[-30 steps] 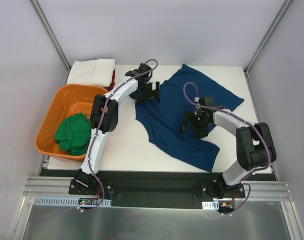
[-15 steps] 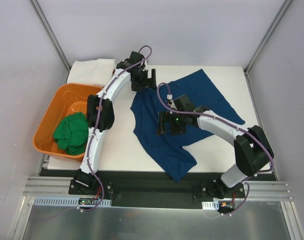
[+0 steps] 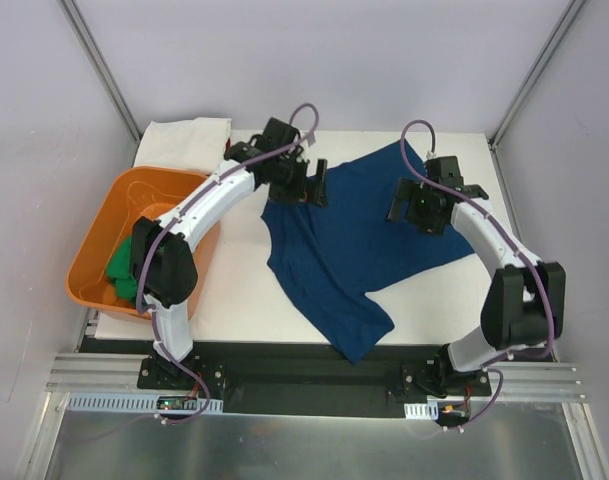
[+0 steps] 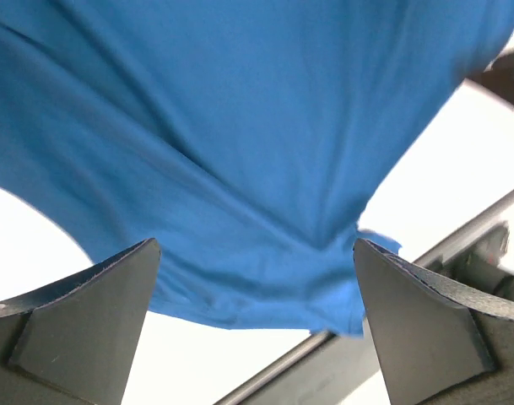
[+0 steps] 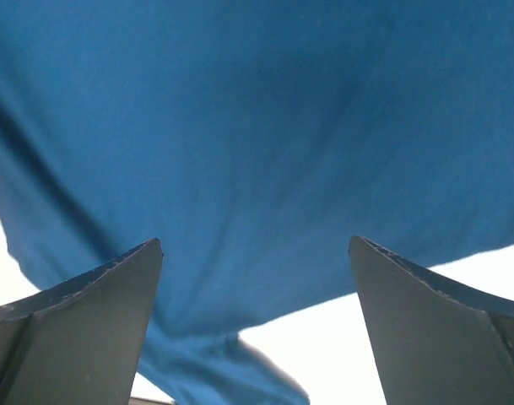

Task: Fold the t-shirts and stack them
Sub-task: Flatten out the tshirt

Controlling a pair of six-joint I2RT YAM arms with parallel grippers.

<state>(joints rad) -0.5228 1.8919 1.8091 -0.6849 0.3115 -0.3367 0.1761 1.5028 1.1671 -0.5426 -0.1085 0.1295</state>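
At left, a crumpled green t-shirt [image 3: 121,278] lies in the orange tub [image 3: 104,215], with a folded white t-shirt [image 3: 184,140] behind it. The left gripper [image 3: 309,187], fingers spread and empty, hovers over the upper-left edge of the navy t-shirt [image 3: 334,240], which sprawls wrinkled mid-table. The right gripper [image 3: 421,212], likewise released, hangs over its upper right

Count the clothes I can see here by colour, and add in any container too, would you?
Navy blue t-shirt, spread on the table: 1
Green t-shirt, bunched in the tub: 1
White t-shirt, folded at the far left corner: 1
Red t-shirt, folded under the white one: 1
Orange tub: 1
Total: 5
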